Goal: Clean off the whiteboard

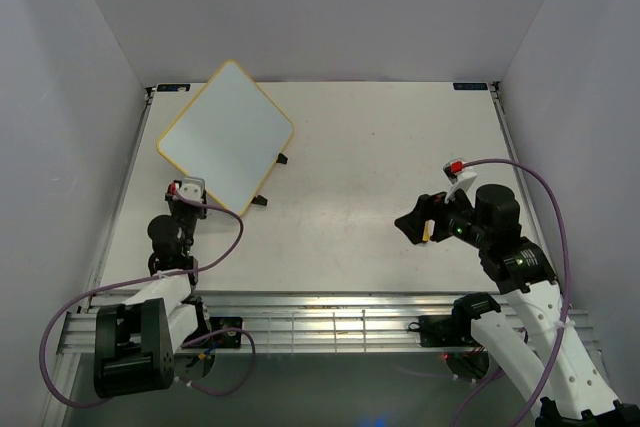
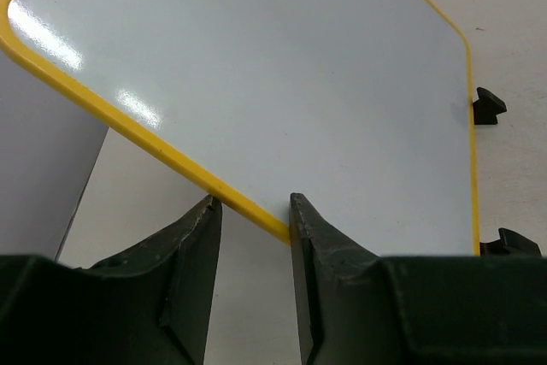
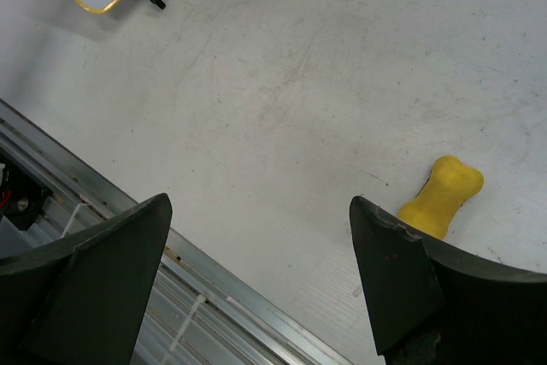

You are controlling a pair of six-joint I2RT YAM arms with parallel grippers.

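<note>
The whiteboard (image 1: 228,137) is a white board in a thin yellow frame, turned like a diamond at the table's back left; no marks show on its face. My left gripper (image 1: 188,190) sits at its near left edge. In the left wrist view the yellow frame edge of the whiteboard (image 2: 256,66) runs across the tips of my left gripper (image 2: 252,203), whose jaws stand apart with bare table between them. My right gripper (image 3: 256,203) hangs wide open over the right side of the table, holding nothing. A small yellow eraser (image 3: 440,196) lies just outside its right finger.
Black wire feet (image 1: 283,158) stick out from the board's right edges. The metal rail (image 1: 330,317) runs along the table's near edge, below my right gripper (image 1: 418,219). White walls close in the left, back and right sides.
</note>
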